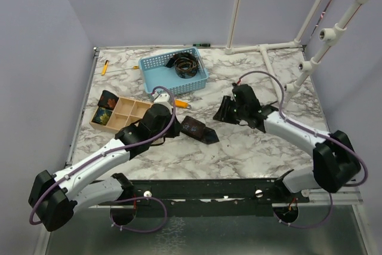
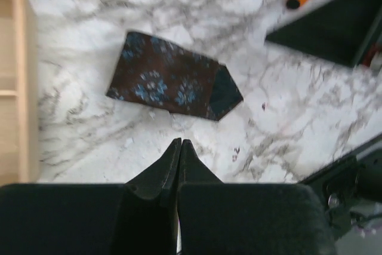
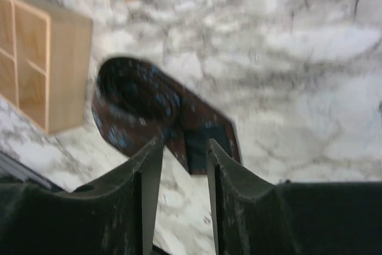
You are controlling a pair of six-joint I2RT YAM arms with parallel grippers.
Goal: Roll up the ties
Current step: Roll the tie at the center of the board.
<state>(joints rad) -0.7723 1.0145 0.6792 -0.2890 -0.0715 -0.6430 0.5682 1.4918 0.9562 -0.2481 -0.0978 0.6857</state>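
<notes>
A half-rolled tie is lying on the marble counter between the two arms.
Brown with blue flowers, it is sitting right of the wooden compartment box. The left gripper is hovering just left of it, pressed together and empty. The right gripper is standing parted, gripping nothing, with the tie's pointed end showing between its fingers. A coiled tie is resting in the far blue basket.

Left arm reaching forward and rightward, wrist sitting low. Left gripper pointing away from camera, jaws touching, gripping nothing. Right arm stretching leftward, elbow bending. Right gripper jaws gaping apart.
</notes>
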